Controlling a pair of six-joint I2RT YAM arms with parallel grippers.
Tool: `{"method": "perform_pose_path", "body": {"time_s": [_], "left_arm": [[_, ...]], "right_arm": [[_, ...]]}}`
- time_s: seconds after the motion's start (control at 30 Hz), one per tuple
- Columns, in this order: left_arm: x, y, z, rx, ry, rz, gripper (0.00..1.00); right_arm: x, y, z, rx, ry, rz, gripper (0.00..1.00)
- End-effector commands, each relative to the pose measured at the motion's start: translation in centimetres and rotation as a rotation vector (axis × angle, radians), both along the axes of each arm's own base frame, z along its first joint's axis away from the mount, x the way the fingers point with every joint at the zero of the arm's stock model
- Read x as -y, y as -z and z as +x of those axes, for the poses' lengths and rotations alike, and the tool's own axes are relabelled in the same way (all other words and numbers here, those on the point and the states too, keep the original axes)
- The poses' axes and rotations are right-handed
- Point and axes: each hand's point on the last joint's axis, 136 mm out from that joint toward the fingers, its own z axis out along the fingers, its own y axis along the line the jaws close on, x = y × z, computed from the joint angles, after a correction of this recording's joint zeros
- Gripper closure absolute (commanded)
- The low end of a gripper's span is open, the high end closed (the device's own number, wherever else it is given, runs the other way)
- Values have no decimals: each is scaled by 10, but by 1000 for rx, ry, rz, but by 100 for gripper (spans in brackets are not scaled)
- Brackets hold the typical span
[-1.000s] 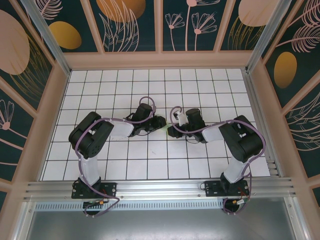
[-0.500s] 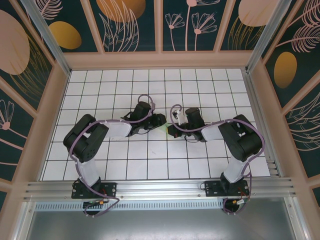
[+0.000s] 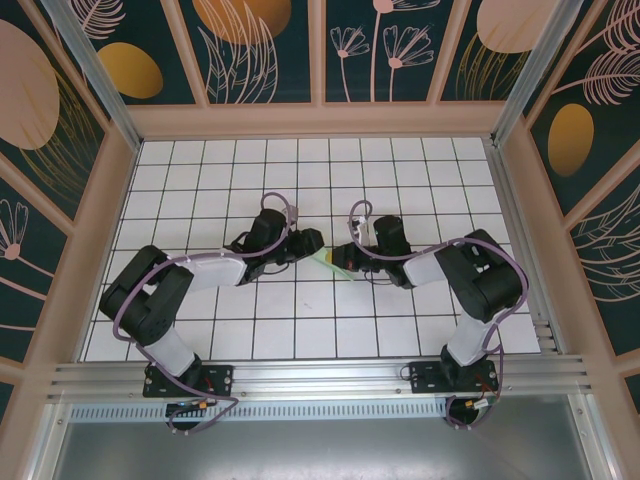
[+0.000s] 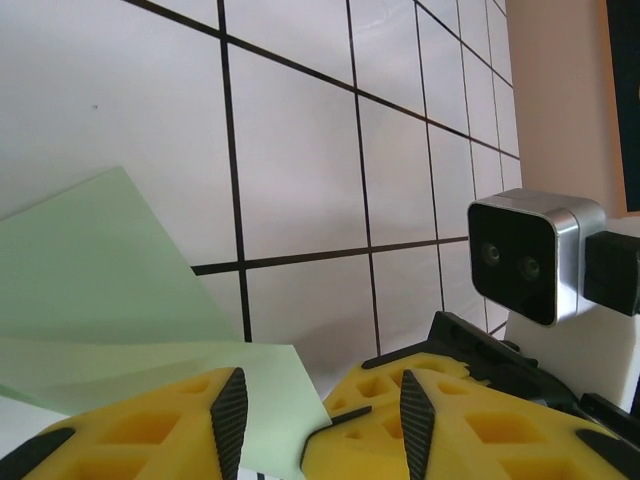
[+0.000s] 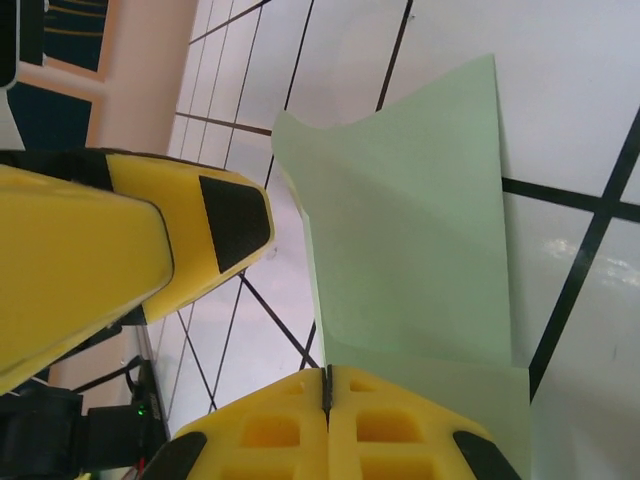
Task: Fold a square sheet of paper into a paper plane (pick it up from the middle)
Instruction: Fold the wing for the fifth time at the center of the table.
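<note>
Left arm [image 3: 160,290] reached low across the white tiled table [image 3: 200,170] toward the middle. Left gripper [image 4: 320,412] stood partly open, with its yellow fingers [image 4: 140,435] clearly apart. A corner of the green paper [image 5: 410,240] lay in the gap between them. Could not tell whether either pad touched it.

From above, the paper was a small pale sliver at mid-table, directly between the two grippers. The wrist views showed it folded, one flap over another, with a crease running across. Its far edge curled a little. Grid lines of the table showed beyond it.

Right gripper [image 5: 327,375] was closed tight, jaws meeting at a thin seam, with the near edge of the paper pinched in that seam. The left gripper's padded finger sat just beside the paper's other edge. Right arm [image 3: 480,280] came in bent from the right side. Its silver-and-black camera [image 4: 525,255] faced the left gripper at close range.
</note>
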Motion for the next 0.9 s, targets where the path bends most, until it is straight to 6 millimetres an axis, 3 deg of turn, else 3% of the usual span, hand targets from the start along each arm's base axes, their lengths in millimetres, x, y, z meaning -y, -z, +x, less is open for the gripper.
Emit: {"method": "perform_pose_path", "body": {"time_s": [0.0, 0.27, 0.4, 0.43, 0.87], "left_arm": [[3, -11, 4, 59, 11, -27, 53], [7, 0, 6, 54, 36, -8, 53], [11, -3, 7, 63, 52, -19, 53], [11, 8, 6, 42, 56, -8, 53], [12, 18, 4, 29, 70, -4, 55]], "right_arm": [[-2, 3, -4, -70, 16, 46, 100], [8, 18, -2, -164, 89, 58, 100], [10, 22, -2, -205, 112, 68, 100], [11, 23, -2, -216, 116, 71, 100], [12, 30, -2, -376, 160, 129, 100]]}}
